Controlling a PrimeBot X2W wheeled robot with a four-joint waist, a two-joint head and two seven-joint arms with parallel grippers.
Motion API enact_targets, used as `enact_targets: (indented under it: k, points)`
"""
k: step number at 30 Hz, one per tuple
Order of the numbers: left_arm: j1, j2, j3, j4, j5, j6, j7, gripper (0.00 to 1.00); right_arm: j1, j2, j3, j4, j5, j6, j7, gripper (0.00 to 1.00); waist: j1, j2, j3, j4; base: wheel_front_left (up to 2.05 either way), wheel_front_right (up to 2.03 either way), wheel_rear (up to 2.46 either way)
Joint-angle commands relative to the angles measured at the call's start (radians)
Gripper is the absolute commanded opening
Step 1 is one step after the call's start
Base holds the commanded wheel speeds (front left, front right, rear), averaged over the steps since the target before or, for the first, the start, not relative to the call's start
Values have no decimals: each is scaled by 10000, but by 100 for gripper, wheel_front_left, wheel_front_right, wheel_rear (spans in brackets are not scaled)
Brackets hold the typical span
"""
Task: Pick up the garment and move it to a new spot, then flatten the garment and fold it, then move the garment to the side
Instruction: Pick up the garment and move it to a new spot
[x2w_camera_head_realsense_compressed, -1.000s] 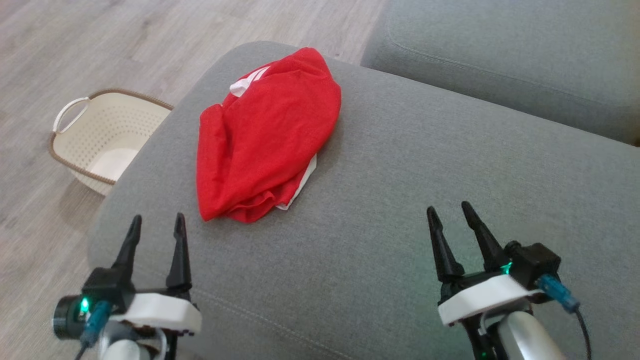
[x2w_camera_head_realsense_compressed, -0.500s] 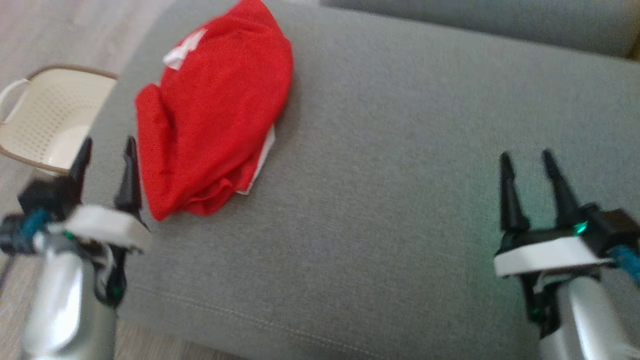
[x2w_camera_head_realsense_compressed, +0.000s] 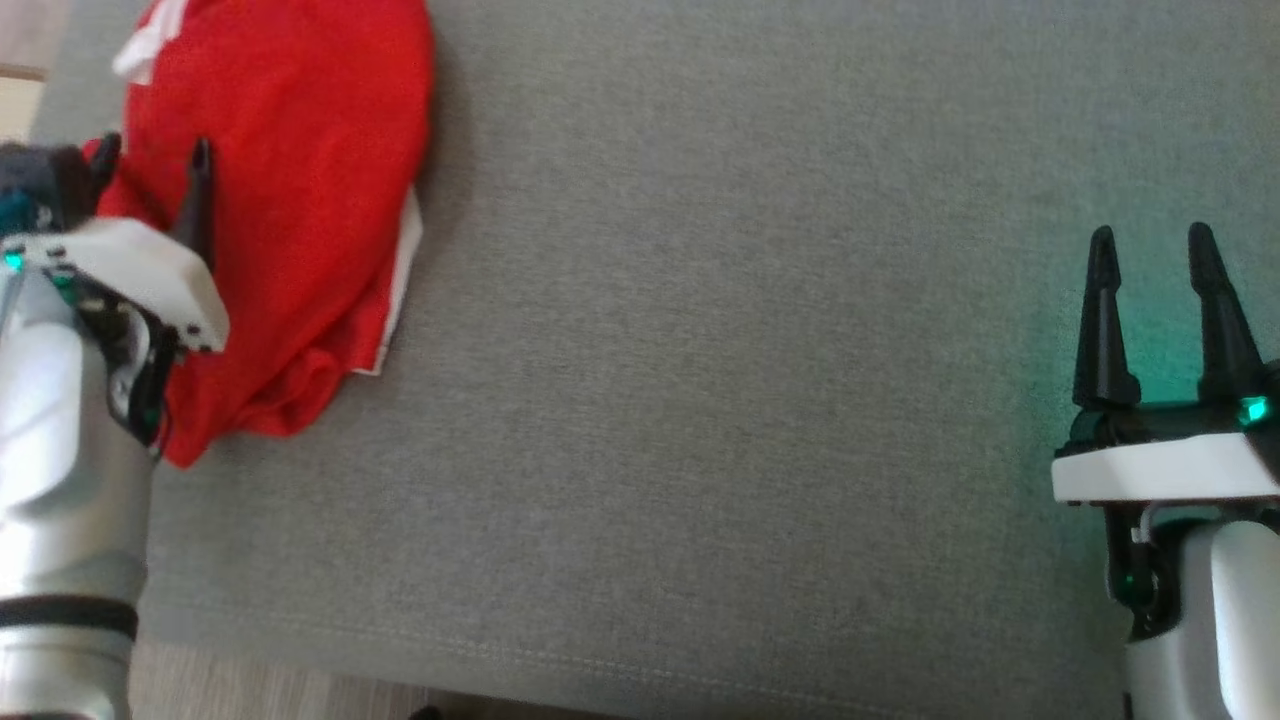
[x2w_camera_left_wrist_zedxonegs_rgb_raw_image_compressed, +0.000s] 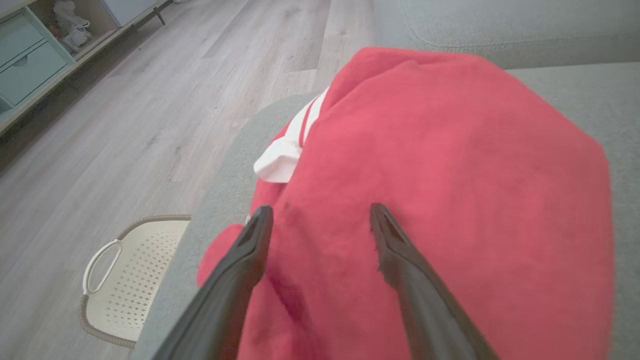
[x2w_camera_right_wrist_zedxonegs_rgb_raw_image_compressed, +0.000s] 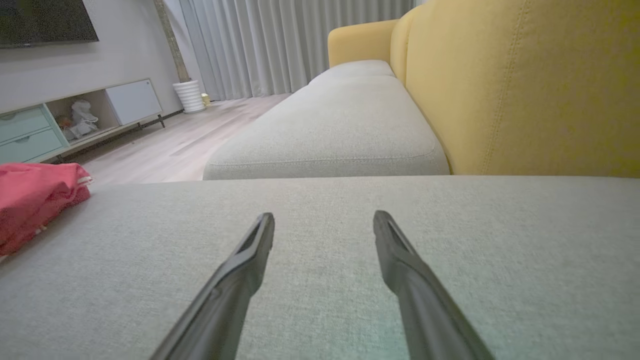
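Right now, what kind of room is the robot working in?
Most likely a home living room: a sofa with grey seats and a yellow back, a low cabinet with drawers, and long curtains.

Silver forearms (x2w_camera_head_realsense_compressed: 60, 440), white-collared black tools (x2w_camera_head_realsense_compressed: 1150, 232)

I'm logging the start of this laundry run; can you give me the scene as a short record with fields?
surface: grey sofa cushion
garment: red with white trim, crumpled in a heap at the cushion's left end
left gripper: over the garment, jaws open, gripping nothing
right gripper: over bare cushion at the right, jaws open, empty
floor: cream basket beside the cushion
fold status: not yet flattened or folded
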Motion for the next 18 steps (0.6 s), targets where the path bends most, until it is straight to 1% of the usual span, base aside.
enact_targets:
  k: [1,5,8,9,10,11,14,15,18]
  points:
    - [-578,691,186,-19,26,-34,-43,100,-259,-37,306,-405,-103,75,25,100,-2,0,303,-281,0,0,0]
    - [-1253,957,-140,796,96,-48,-109,100,-273,-37,456,-475,-143,75,63,100,-2,0,488,-432,0,0,0]
    - [-1600,1037,-372,1411,194,-52,-118,100,-284,-37,508,-489,-157,75,55,100,-2,0,554,-508,0,0,0]
    - [-1692,1058,-438,1598,216,-53,-137,91,-283,-37,528,-484,-156,75,49,100,-2,0,557,-533,0,0,0]
    - [-1783,1072,-455,1758,209,-51,-209,42,-282,-37,543,-474,-151,75,45,100,-2,0,553,-557,0,0,0]
    - [-1865,1074,-443,1894,192,-17,-333,0,-280,-37,551,-455,-143,75,34,100,-2,0,533,-574,0,0,0]
    - [-1986,1053,-453,2240,194,141,-793,0,-224,-37,567,-328,-87,75,-13,100,-2,0,348,-587,0,0,0]
    - [-2007,1023,-440,2368,167,231,-1118,0,-188,-37,617,-203,-51,75,-51,100,-2,0,164,-575,0,0,0]
    - [-2009,1003,-343,2260,71,367,-1512,0,-182,-37,689,-25,42,75,-133,100,-2,0,-158,-547,0,0,0]
